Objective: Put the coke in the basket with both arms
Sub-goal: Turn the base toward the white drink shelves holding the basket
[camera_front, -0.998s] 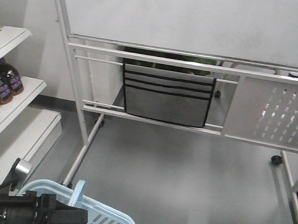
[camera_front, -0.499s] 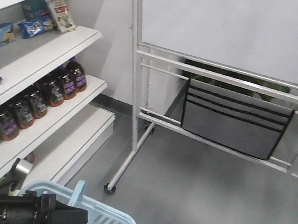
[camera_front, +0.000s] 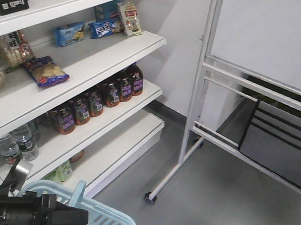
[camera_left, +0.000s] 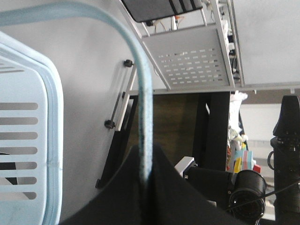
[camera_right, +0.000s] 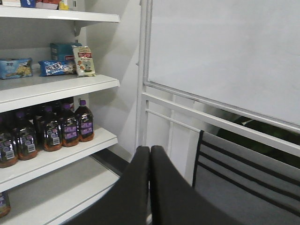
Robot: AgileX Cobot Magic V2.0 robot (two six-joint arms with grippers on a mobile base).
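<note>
against the pictures from a second and half a second ago, the whole front view is swung to the left. the shelves (camera_front: 93,54), barely seen at the edge then, now fill the space ahead and to the left of the left claw (camera_front: 74,217), and the whiteboard stand (camera_front: 202,95) is pushed off to its right. the basket (camera_front: 117,215) and the left claw are kept in the same bottom-left spot, so the base is judged to be turning with the basket carried along. this is taken as the approach to the shelves, with nothing picked yet.

the left claw is closed on the basket's handle (camera_left: 145,103); in the left wrist view the pale blue strip is seen pinched between the two black fingers (camera_left: 178,197). the right claw (camera_right: 150,154) is closed, with its fingers pressed together and nothing held between them.

the coke is not found in any view. only dark bottles (camera_right: 61,129) with purple labels are lined up on a shelf ahead and to the left of the right claw. its pointing and long axis therefore cannot be told. of the basket only one corner is shown: the handle is stood upright out of the left claw, the rim is run away from the claw to the lower right, and the mouth is turned upward.
</note>
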